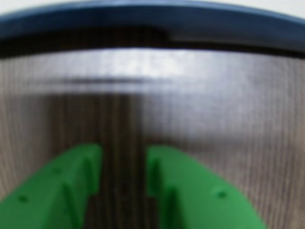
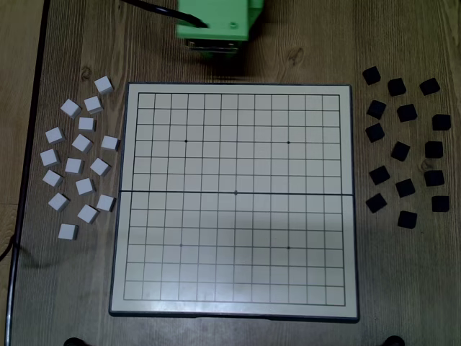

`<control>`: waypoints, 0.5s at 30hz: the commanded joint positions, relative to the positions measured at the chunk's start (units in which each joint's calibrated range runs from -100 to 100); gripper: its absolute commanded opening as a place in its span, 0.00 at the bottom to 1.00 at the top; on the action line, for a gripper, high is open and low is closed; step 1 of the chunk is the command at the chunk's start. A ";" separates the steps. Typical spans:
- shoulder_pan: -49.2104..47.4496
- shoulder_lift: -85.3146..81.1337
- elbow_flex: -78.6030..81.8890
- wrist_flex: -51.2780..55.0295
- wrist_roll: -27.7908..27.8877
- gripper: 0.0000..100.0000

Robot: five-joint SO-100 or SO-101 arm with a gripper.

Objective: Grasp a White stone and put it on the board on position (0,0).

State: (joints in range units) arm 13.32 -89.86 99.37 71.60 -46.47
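Observation:
Several white stones point(image 2: 81, 143) lie loose on the wooden table, left of the board in the fixed view. The board point(image 2: 235, 306) is a light grid with a dark rim and carries no stones. The green arm point(image 2: 215, 21) sits beyond the board's top edge. In the wrist view my gripper point(image 1: 123, 160) shows two green fingers point(image 1: 71, 181) with a gap between them and nothing in it, low over the bare wood. The board's dark blue rim point(image 1: 143, 21) runs across the top of that blurred view. No white stone shows in the wrist view.
Several black stones point(image 2: 400, 151) lie scattered to the right of the board in the fixed view. A dark table edge point(image 2: 32, 108) runs down the left side, and a cable point(image 2: 148, 7) leads to the arm at the top.

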 commanded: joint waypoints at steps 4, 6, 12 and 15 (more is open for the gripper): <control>7.21 0.63 0.53 3.93 3.08 0.07; 6.48 0.63 0.53 3.93 2.93 0.07; 5.03 0.63 0.53 3.93 2.25 0.06; 9.49 0.80 0.53 3.93 2.10 0.06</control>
State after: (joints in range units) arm 19.57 -90.32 99.37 71.68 -43.79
